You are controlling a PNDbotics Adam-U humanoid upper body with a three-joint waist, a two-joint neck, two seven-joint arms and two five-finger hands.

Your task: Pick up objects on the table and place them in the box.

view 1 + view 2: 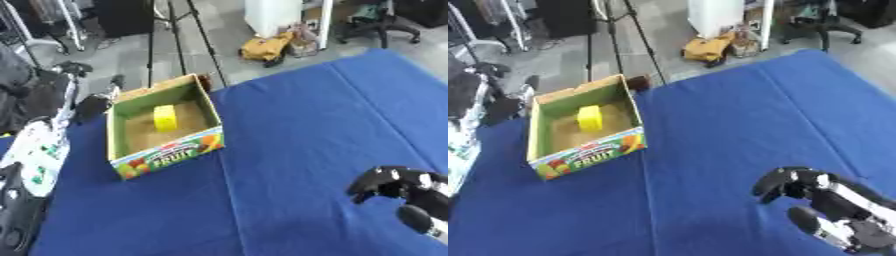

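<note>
Right robot hand (815, 200): lowest and nearest, at the right corner of both views, hovering over bare blue cloth; its fingers curl inward around nothing.
Left robot hand: at the left edge of both views; its dark fingers are just left of the box, near its back-left corner.
Worktop (297, 150): covered in blue cloth, askew in the views; no loose object shows on the cloth between the right robot hand and the box.
Box (166, 156): one open cardboard carton with a green rim and a fruit-printed front panel, standing upright on the left part of the worktop, well apart from the right robot hand.
Yellow object (165, 118): one, inside the box, standing on edge on the brown floor near the back wall; it looks like a small rounded block or roll, too indistinct to name.
Handling: judging by its look, the yellow object is probably light and perhaps a little soft; a pinch across its two flat faces would suit it. The box is stiff but light card and would likely slide if nudged at the rim.
Count: one box, one yellow object, two robot hands in view.
Task state: as far as shows, the only object is already in the box, so the task looks finished or nearly so.
Beyond the worktop: grey floor, stand legs, a yellow-orange bundle (265, 48) and a chair base.
</note>
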